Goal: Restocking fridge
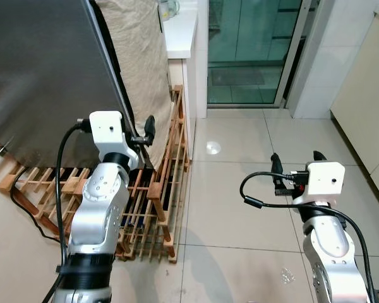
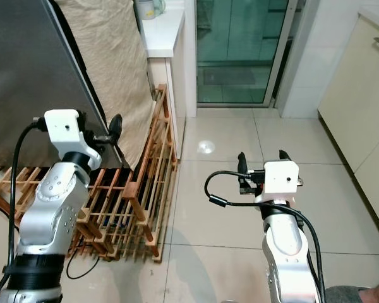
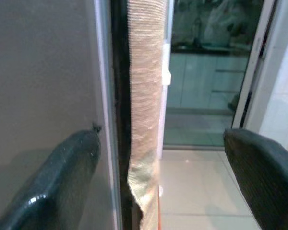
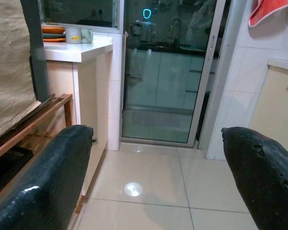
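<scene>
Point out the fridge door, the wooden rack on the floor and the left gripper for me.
fridge door [image 1: 44,76], left eye view, on its steel front.
wooden rack [image 1: 167,189], left eye view, on a slat.
left gripper [image 1: 144,136], left eye view, between its fingers.

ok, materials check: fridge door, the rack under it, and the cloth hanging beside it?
Fridge door: looks like brushed metal, dull grey with soft, blurry reflections; could be metal-look laminate. Rack: wood, reddish-brown slats with visible joints, slight varnish sheen. Cloth: coarse woven fabric, beige, burlap-like; the weave and a frayed lower edge show in the left wrist view. Left gripper is at the door's edge, open.
</scene>
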{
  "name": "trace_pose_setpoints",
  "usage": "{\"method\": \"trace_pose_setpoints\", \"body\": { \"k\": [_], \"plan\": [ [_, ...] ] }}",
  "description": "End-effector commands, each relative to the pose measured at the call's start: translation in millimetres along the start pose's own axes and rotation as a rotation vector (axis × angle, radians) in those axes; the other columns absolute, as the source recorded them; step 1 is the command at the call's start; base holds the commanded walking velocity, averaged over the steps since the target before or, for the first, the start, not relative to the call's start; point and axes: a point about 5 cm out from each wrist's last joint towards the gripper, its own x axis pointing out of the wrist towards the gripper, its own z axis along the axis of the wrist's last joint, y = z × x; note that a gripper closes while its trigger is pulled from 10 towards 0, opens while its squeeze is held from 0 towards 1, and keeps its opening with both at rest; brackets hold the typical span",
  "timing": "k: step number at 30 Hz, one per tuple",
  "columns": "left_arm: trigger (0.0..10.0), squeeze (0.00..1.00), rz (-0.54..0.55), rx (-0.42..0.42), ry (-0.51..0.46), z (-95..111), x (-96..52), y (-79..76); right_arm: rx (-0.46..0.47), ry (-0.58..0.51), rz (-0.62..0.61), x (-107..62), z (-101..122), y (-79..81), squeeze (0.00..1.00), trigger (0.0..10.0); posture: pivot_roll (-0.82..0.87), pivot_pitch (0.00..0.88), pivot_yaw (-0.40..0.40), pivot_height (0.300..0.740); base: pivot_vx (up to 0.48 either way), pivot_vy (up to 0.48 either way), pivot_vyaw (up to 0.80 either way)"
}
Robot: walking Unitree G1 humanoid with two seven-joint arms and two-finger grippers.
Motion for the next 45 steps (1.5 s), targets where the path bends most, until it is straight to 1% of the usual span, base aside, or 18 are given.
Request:
{"method": "trace_pose_setpoints", "body": {
  "k": [1, 3, 7, 8, 11, 12, 13, 19, 24, 26, 29, 30, 34, 40, 45],
  "plan": [
    [10.0, 0.00, 0.009, -0.026, -0.034, 10.8, 11.6, -0.8, 0.012, 0.009, 0.014, 1.7, -1.7, 5.9, 0.00, 10.0, -0.11, 0.000, 0.086, 0.740, 0.000, 0.000, 0.00],
    [10.0, 0.00, -0.001, -0.034, -0.037, 12.7, 13.4, -3.2, 0.013, 0.009, 0.015, 1.4, -1.7, 6.4, 0.00, 10.0, -0.11, 0.000, 0.088, 0.740, 0.000, 0.000, 0.00],
    [10.0, 0.00, -0.045, -0.041, -0.019, 13.2, 23.4, -13.8, 0.018, 0.013, 0.014, -0.3, -2.7, 8.2, 0.00, 10.0, -0.12, 0.000, 0.097, 0.740, 0.000, 0.000, 0.00],
    [10.0, 0.00, -0.037, -0.029, -0.012, 12.8, 26.6, -14.1, 0.019, 0.015, 0.013, -0.8, -3.0, 8.4, 0.00, 10.0, -0.12, 0.000, 0.099, 0.740, 0.000, 0.000, 0.00],
    [10.0, 0.00, -0.027, -0.057, -0.018, 17.3, 36.4, -13.9, 0.018, 0.017, 0.005, -2.6, -3.1, 7.7, 0.00, 10.0, -0.14, 0.000, 0.104, 0.740, 0.000, 0.000, 0.00],
    [10.0, 0.00, -0.027, -0.057, -0.018, 17.3, 36.4, -13.9, 0.018, 0.017, 0.005, -2.6, -3.1, 7.7, 0.00, 10.0, -0.14, 0.000, 0.104, 0.740, 0.000, 0.000, 0.00],
    [10.0, 0.00, -0.025, -0.067, -0.027, 21.6, 40.6, -14.0, 0.015, 0.019, -0.002, -3.5, -3.5, 5.3, 0.00, 10.0, -0.14, 0.000, 0.105, 0.740, 0.000, 0.000, 0.00],
    [10.0, 0.00, -0.018, -0.084, -0.023, 20.8, 45.1, -16.4, 0.011, 0.022, -0.007, -3.8, -4.0, 4.1, 0.00, 10.0, -0.15, 0.000, 0.105, 0.740, 0.000, 0.000, 0.00],
    [10.0, 0.00, 0.047, -0.143, -0.021, 22.4, 50.4, -10.4, 0.008, 0.024, -0.012, -4.0, -4.3, 3.4, 0.00, 10.0, -0.15, 0.000, 0.109, 0.740, 0.000, 0.000, 0.00],
    [10.0, 0.00, 0.067, -0.167, -0.017, 22.3, 51.5, -7.4, 0.007, 0.025, -0.014, -4.0, -4.6, 3.2, 0.00, 10.0, -0.15, 0.000, 0.111, 0.740, 0.000, 0.000, 0.00],
    [10.0, 0.00, 0.071, -0.166, -0.021, 23.1, 51.1, -4.9, 0.006, 0.027, -0.015, -4.5, -5.1, 3.1, 0.00, 10.0, -0.16, 0.000, 0.113, 0.740, 0.000, 0.000, 0.00],
    [10.0, 0.00, 0.074, -0.155, -0.028, 24.3, 48.2, -1.2, 0.005, 0.030, -0.017, -5.6, -6.1, 2.7, 0.00, 10.0, -0.15, 0.000, 0.112, 0.740, 0.000, 0.000, 0.00],
    [10.0, 0.00, 0.067, -0.129, -0.026, 21.2, 41.3, 1.2, 0.002, 0.038, -0.016, -6.8, -8.3, 2.2, 0.00, 10.0, -0.15, 0.000, 0.107, 0.740, 0.000, 0.000, 0.00],
    [10.0, 0.00, 0.075, -0.118, -0.034, 21.9, 37.5, 4.2, -0.007, 0.039, -0.007, -6.0, -8.8, 2.0, 0.00, 10.0, -0.15, 0.000, 0.102, 0.740, 0.000, 0.000, 0.00],
    [10.0, 0.00, 0.097, -0.115, -0.037, 21.8, 37.6, 6.9, -0.011, 0.040, 0.002, -6.5, -9.4, 3.3, 0.00, 10.0, -0.15, 0.000, 0.102, 0.740, 0.000, 0.000, 0.00]
  ]
}}
